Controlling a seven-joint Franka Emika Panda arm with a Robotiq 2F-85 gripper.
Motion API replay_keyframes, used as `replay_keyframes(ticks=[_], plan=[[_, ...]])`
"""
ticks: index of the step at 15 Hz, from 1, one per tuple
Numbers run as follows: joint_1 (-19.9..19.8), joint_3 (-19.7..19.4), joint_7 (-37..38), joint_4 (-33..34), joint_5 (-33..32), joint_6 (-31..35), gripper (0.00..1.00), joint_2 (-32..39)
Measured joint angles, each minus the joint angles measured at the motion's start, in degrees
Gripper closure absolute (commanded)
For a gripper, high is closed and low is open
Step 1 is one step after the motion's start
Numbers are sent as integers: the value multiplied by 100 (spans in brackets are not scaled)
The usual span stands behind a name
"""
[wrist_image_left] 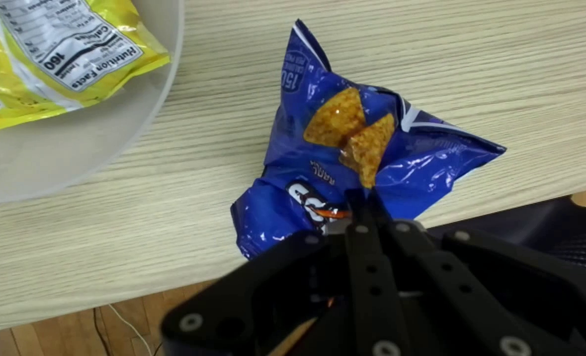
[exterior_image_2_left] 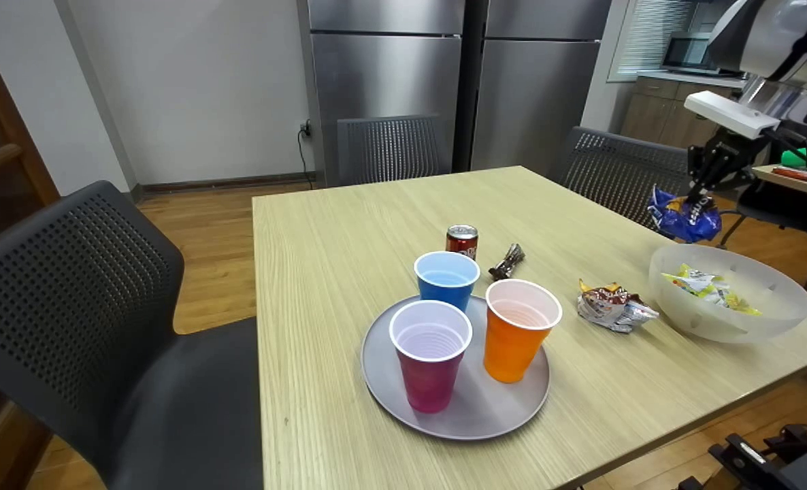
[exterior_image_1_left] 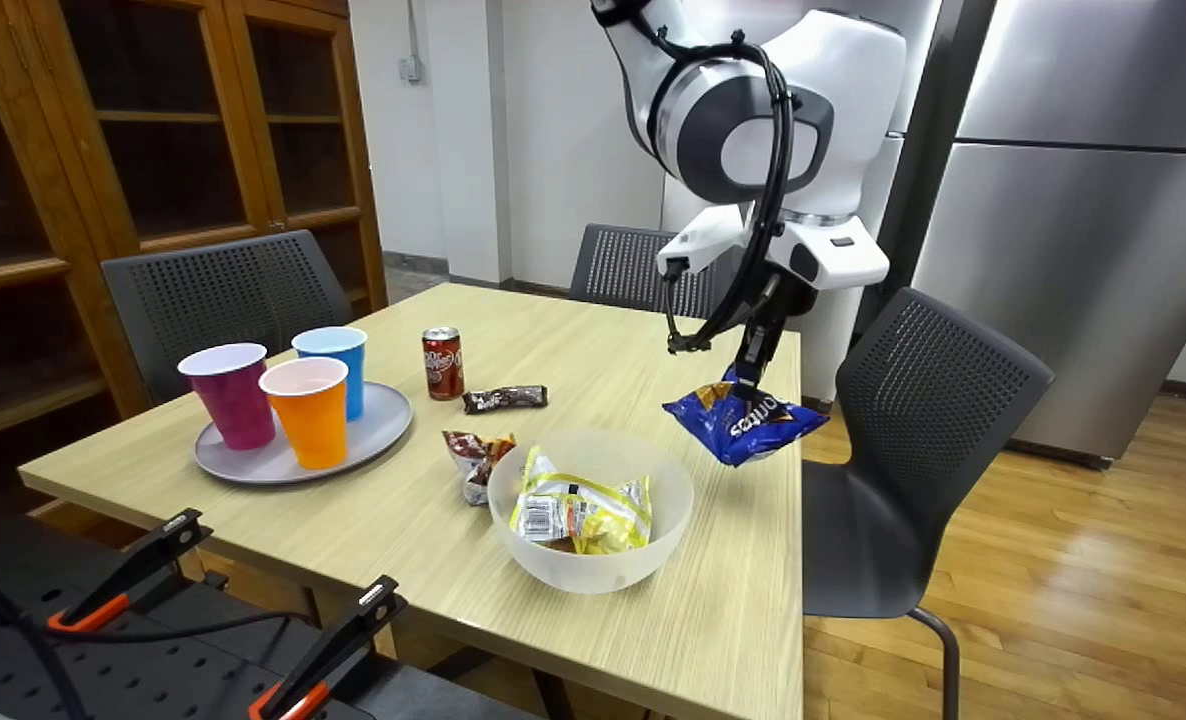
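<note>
A crumpled blue Doritos bag (wrist_image_left: 332,118) is pinched between the fingertips of my gripper (wrist_image_left: 365,194), which is shut on it. In an exterior view the bag (exterior_image_1_left: 728,425) hangs above the table near its side edge, below the gripper (exterior_image_1_left: 750,388). The same bag (exterior_image_2_left: 686,219) shows behind the bowl in an exterior view. A translucent white bowl (exterior_image_1_left: 593,572) stands close beside it on the table, with yellow snack packaging (exterior_image_1_left: 608,520) inside. Part of the bowl (wrist_image_left: 90,143) and a yellow bag (wrist_image_left: 125,29) appear at the wrist view's upper left.
A brown-and-silver crumpled bag (exterior_image_2_left: 614,309) lies beside the bowl. Farther off are a dark wrapped bar (exterior_image_1_left: 505,399) and a red can (exterior_image_1_left: 443,365). A grey plate (exterior_image_2_left: 468,425) carries purple, orange and blue cups. A dark chair (exterior_image_1_left: 938,400) stands against the table's side.
</note>
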Motion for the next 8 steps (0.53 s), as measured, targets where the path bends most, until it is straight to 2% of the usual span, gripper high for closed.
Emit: replay_keyframes(ticks=[8], plan=[[0,75,-409,-521,37,61,100,-740]])
